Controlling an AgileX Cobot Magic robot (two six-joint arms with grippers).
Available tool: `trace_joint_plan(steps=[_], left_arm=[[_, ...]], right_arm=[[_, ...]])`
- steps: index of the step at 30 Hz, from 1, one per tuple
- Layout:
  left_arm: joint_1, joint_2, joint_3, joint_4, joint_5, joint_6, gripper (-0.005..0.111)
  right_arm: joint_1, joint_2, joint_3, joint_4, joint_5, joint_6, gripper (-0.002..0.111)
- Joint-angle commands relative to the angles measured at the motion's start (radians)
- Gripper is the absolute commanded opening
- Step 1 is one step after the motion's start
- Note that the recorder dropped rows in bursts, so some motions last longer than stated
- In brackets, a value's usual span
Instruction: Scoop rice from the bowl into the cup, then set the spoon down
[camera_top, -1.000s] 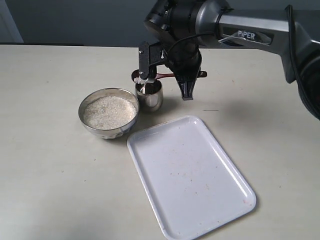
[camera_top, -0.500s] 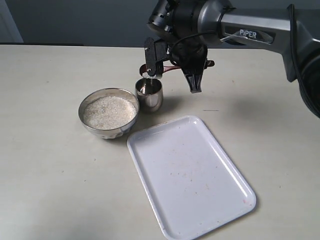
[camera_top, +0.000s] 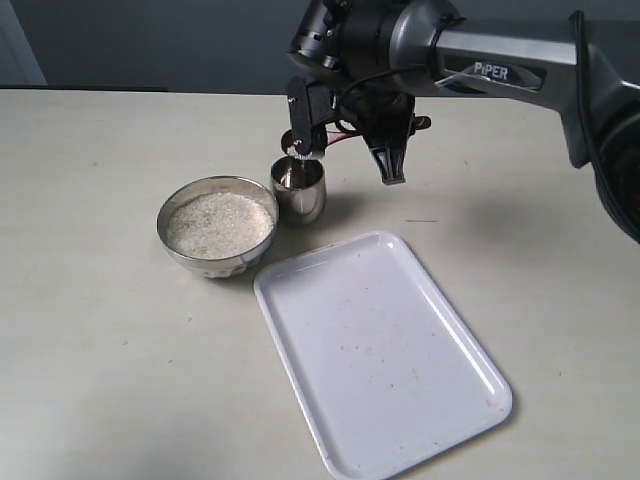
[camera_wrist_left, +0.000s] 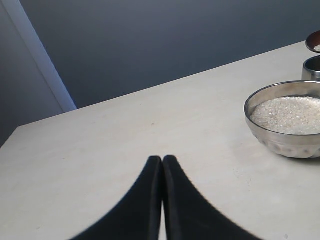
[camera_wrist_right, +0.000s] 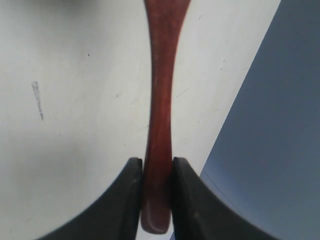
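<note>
The bowl (camera_top: 215, 265) holds a level heap of rice (camera_top: 218, 222); the left wrist view shows both again, bowl (camera_wrist_left: 285, 142) and rice (camera_wrist_left: 287, 114). Touching or nearly touching its right side stands the cup (camera_top: 300, 195) (camera_wrist_left: 312, 69). My right gripper (camera_wrist_right: 157, 167) is shut on the end of the spoon (camera_wrist_right: 159, 100). The spoon's reddish handle (camera_top: 343, 134) hangs level above the cup. Its head (camera_wrist_left: 315, 41) carries some grains over the cup mouth and is partly hidden by black gripper parts in the exterior view. My left gripper (camera_wrist_left: 162, 159) is shut and empty, high over bare table left of the bowl.
A white rectangular tray (camera_top: 380, 350) lies empty in front of the cup, reaching toward the near right. The right arm (camera_top: 480, 60) stretches in from the right above the table's back. A dark wall stands behind the table's far edge.
Since a second ago the right gripper has risen a little and rolled, lifting the spoon from the cup's rim to above its mouth. In the last half second almost nothing moved.
</note>
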Motion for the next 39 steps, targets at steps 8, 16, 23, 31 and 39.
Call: trace_joint_plan(steps=[8, 16, 23, 31, 39], left_arm=[[-0.01, -0.005, -0.002, -0.002, -0.003, -0.005, 0.001], [-0.01, -0.005, -0.002, -0.002, -0.003, -0.005, 0.001], [-0.01, -0.005, -0.002, -0.002, -0.003, -0.005, 0.001], [-0.01, -0.005, -0.002, -0.002, -0.003, -0.005, 0.001], [-0.01, -0.005, -0.002, -0.002, -0.003, -0.005, 0.001]], right_arm=[[0.016, -0.01, -0.007, -0.068, 0.033, 0.05, -0.001], [0.023, -0.01, -0.007, -0.104, 0.044, 0.075, -0.001], [0.047, -0.01, -0.007, -0.143, 0.048, 0.097, -0.001], [0.049, -0.01, -0.007, -0.158, 0.056, 0.11, -0.001], [0.049, -0.01, -0.007, -0.194, 0.061, 0.181, -0.001]])
